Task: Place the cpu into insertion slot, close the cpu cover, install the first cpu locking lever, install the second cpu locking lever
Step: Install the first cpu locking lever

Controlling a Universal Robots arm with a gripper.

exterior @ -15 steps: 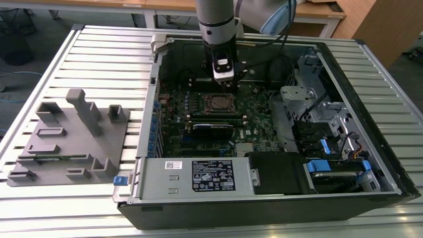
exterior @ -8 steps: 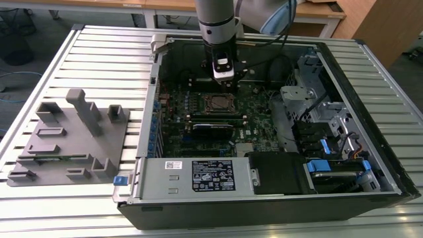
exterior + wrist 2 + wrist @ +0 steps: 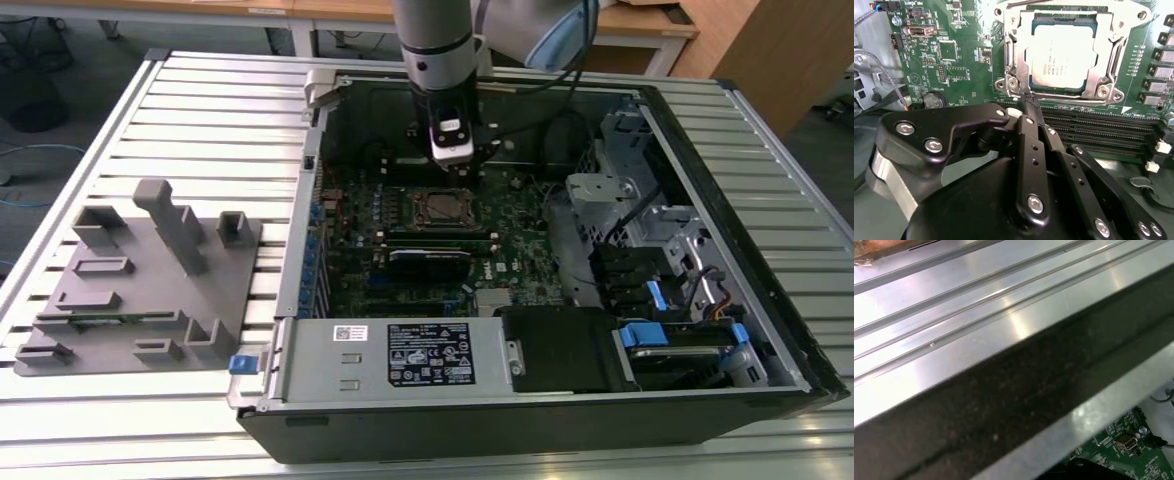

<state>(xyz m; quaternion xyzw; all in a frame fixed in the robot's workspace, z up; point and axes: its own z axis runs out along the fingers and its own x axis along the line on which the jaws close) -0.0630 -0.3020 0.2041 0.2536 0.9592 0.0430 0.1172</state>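
Observation:
The cpu (image 3: 1064,55), a flat silver-grey chip, lies in the insertion slot (image 3: 441,207) on the green board. The cpu cover (image 3: 1018,52), a silvery frame with a cut-out centre, lies flat around the chip. A thin metal rod (image 3: 1029,2) runs beside one edge of the socket. My gripper (image 3: 1030,102) is shut, its black fingers (image 3: 1029,150) meeting in a narrow tip right at the socket's edge, beside a corner screw. I cannot tell if the tip touches anything. In the exterior view the gripper (image 3: 457,172) hangs inside the case just behind the socket.
Long black memory slots (image 3: 1099,130) run beside the socket. A labelled grey power-supply box (image 3: 400,355) fills the case's front. Cables and drive bays (image 3: 667,290) crowd the exterior view's right. A grey fixture plate (image 3: 147,280) lies left of the case. The case wall (image 3: 1004,390) is close.

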